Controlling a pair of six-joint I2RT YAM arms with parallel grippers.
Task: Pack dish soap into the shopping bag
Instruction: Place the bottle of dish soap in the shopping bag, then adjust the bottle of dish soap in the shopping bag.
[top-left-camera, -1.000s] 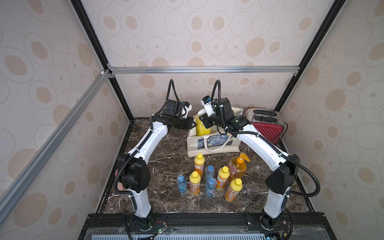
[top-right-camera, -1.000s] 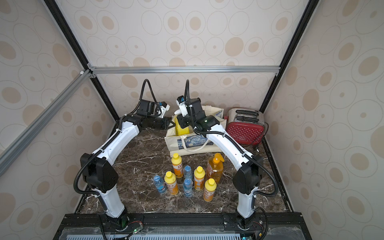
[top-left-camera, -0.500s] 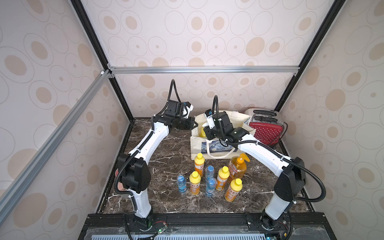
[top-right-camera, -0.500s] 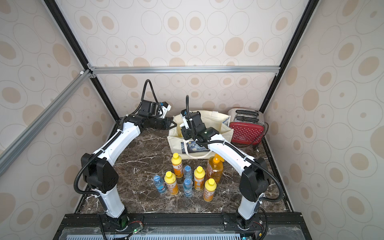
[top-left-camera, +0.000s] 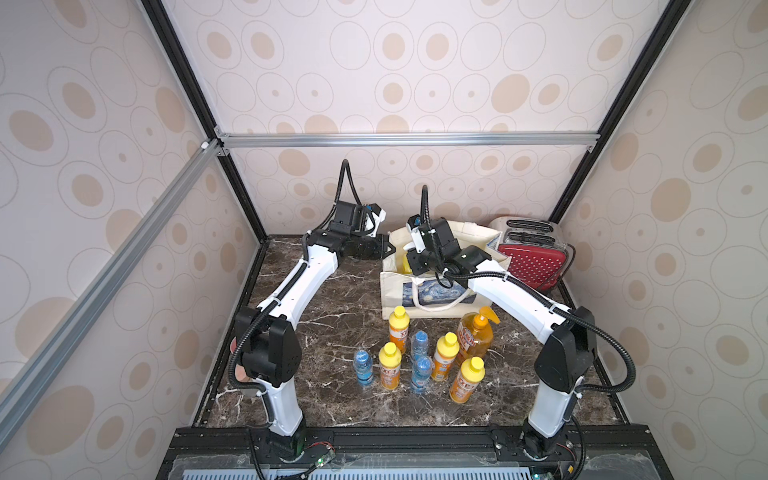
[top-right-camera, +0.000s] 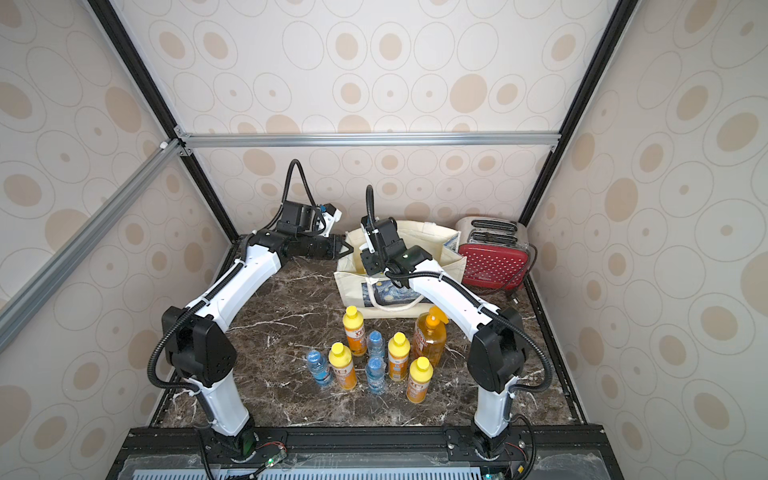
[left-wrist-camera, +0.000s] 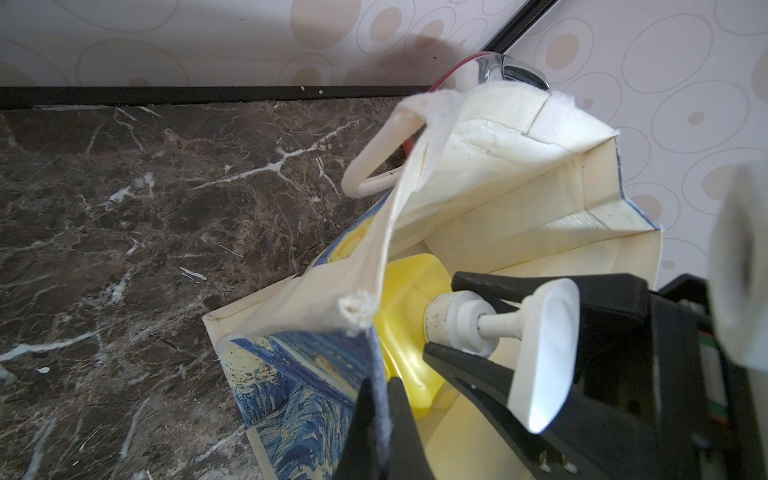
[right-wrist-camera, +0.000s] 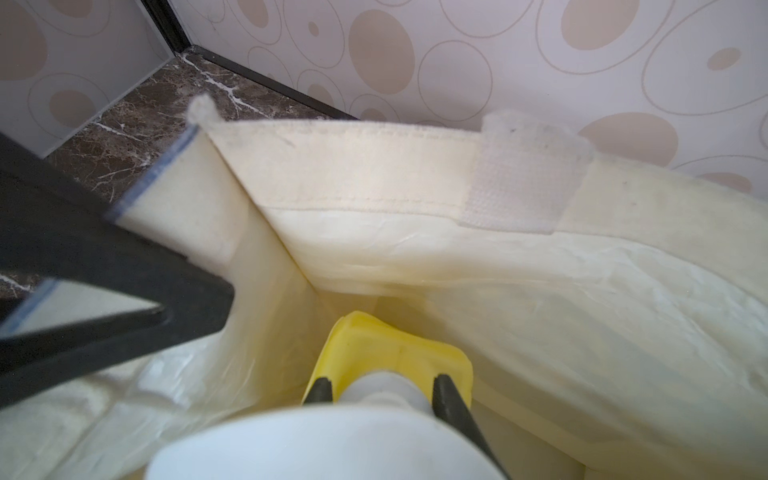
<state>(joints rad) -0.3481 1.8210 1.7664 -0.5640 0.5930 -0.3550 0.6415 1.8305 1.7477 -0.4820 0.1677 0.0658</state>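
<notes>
The shopping bag stands open at the back of the marble table. My left gripper is shut on the rim at the bag's left side and holds it apart. The big yellow dish soap bottle stands inside the bag, its white pump on top. My right gripper reaches into the bag. Its jaws stand on either side of the pump's neck, with a thin strip of yellow showing beside one finger. An amber pump bottle and several small orange yellow-capped bottles stand in front of the bag.
A red white-dotted toaster sits right of the bag in the back corner. Three small blue-capped water bottles stand among the orange ones. The cage walls close in behind and on both sides.
The right arm has come down, taking the yellow bottle from above the bag's rim to inside the bag. The left gripper has kept its hold on the rim.
</notes>
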